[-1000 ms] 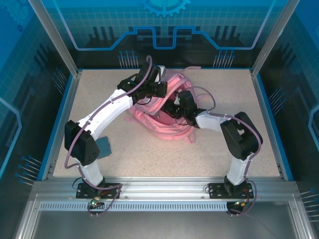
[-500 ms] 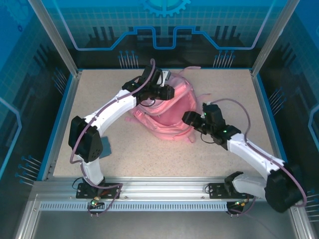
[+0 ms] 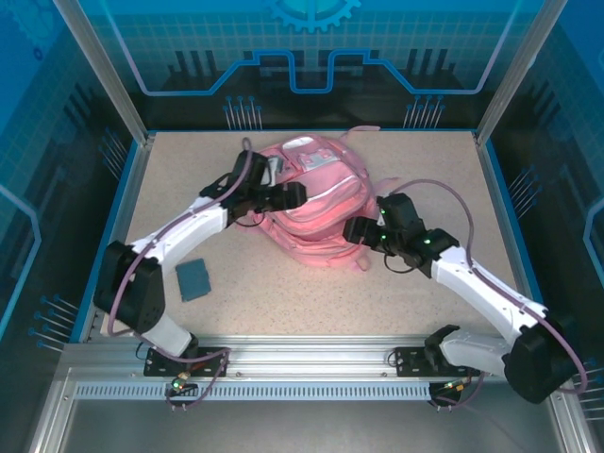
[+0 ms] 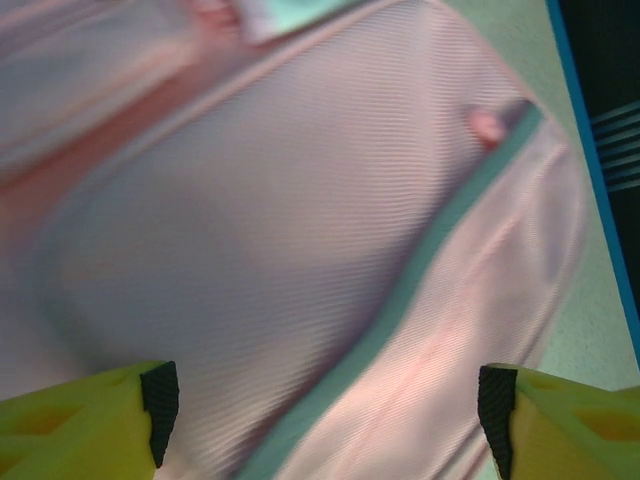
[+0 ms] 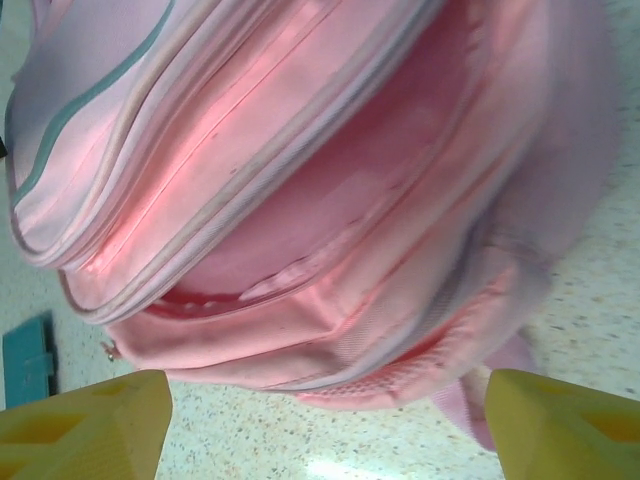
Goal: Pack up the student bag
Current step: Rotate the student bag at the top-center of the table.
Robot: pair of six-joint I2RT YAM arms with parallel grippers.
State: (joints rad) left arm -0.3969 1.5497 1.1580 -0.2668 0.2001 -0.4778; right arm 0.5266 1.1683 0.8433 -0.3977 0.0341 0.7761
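Looking down, we saw the student bag point(image 3: 321, 203) lying toward the far middle of the worktop point(image 3: 434, 170), left claw point(image 3: 291, 193) spread wide at its left side, right claw point(image 3: 355, 229) spread wide beside its right edge.

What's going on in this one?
Two robot arms are working on a pink backpack lying toward the far middle of the table. The left gripper is at its left side and the right gripper at its right; both are open and hold nothing. A zip pocket facing the right gripper looks partly open. A small blue booklet lies on the table beside the left arm, not yet packed.
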